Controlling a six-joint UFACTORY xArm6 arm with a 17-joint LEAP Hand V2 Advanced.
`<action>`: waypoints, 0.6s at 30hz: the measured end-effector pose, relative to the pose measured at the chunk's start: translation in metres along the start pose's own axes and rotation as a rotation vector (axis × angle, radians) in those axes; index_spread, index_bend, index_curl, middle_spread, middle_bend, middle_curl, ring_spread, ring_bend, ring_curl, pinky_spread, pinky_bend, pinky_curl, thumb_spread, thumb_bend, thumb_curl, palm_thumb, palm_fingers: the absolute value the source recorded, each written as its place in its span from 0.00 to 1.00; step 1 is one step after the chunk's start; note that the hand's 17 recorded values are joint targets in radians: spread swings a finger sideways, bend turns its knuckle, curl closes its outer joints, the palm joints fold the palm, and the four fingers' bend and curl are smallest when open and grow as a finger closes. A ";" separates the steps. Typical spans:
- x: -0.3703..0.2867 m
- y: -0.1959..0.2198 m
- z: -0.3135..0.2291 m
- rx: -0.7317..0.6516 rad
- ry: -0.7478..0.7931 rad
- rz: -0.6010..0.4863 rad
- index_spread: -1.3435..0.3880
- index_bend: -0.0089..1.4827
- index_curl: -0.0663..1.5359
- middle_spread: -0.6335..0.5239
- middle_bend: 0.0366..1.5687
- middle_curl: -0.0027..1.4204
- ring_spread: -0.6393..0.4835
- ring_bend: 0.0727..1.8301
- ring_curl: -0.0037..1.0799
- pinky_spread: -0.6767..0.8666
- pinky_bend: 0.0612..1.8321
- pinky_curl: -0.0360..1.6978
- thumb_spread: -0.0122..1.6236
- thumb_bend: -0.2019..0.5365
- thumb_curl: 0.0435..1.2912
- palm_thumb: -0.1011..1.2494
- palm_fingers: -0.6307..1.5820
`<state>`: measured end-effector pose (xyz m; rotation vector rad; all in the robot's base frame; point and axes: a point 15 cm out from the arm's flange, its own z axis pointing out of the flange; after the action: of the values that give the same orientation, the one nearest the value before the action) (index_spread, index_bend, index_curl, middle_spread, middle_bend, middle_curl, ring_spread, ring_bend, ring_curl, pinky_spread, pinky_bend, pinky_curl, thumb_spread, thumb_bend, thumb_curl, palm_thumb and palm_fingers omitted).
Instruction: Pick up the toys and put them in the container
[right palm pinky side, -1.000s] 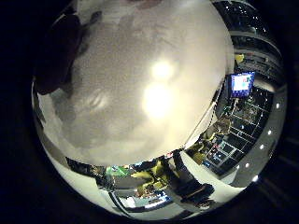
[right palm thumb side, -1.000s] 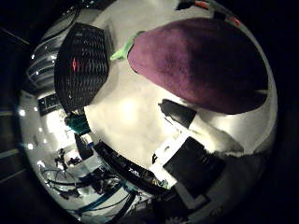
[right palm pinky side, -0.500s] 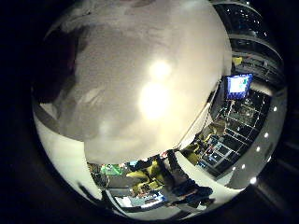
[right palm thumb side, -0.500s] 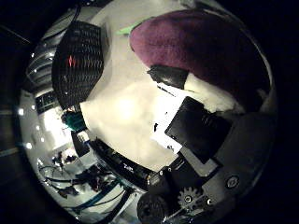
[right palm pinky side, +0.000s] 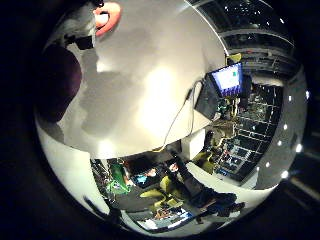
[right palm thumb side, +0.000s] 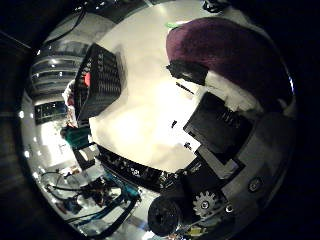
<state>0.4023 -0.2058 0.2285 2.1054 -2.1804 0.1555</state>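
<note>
1. White and glossy, the surface (right palm thumb side: 145, 125) fills the middle of both palm views, with a dim, cluttered room curving round the lower edges.
2. My hand (right palm thumb side: 220, 135) shows as black and white parts reaching in from the lower right of the thumb side view, a fingertip (right palm thumb side: 187, 72) lying against the purple toy.
3. That purple toy (right palm thumb side: 225, 55), an eggplant shape with a green stem (right palm thumb side: 172, 24) at its far end, fills the upper right of the thumb side view, so it sits very close to my palm. Its long axis runs from the stem toward my fingers.
4. My fingers look curled onto it, which I judge to be a finished grasp rather than a closing one.
5. An orange-red toy (right palm pinky side: 107, 15) lies at the upper left of the little finger side view.
6. My target, the black mesh container (right palm thumb side: 100, 80), stands at the upper left of the thumb side view, well apart from the purple toy, across bare surface on the stem's side.
</note>
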 end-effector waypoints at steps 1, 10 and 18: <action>0.001 0.002 -0.010 0.011 0.004 0.001 0.66 0.75 0.46 0.45 0.80 0.43 0.41 0.73 0.51 0.27 0.67 0.37 0.60 0.25 0.32 0.80 0.85; -0.020 0.016 -0.075 0.074 0.020 -0.031 0.66 0.76 0.45 0.46 0.81 0.42 0.41 0.74 0.50 0.28 0.66 0.40 0.60 0.25 0.34 0.80 0.85; -0.065 0.016 -0.108 0.115 0.019 -0.092 0.66 0.77 0.44 0.46 0.82 0.41 0.41 0.75 0.49 0.28 0.65 0.42 0.60 0.25 0.35 0.79 0.85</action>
<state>0.3895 -0.1248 0.3258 2.2500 -2.1068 0.2991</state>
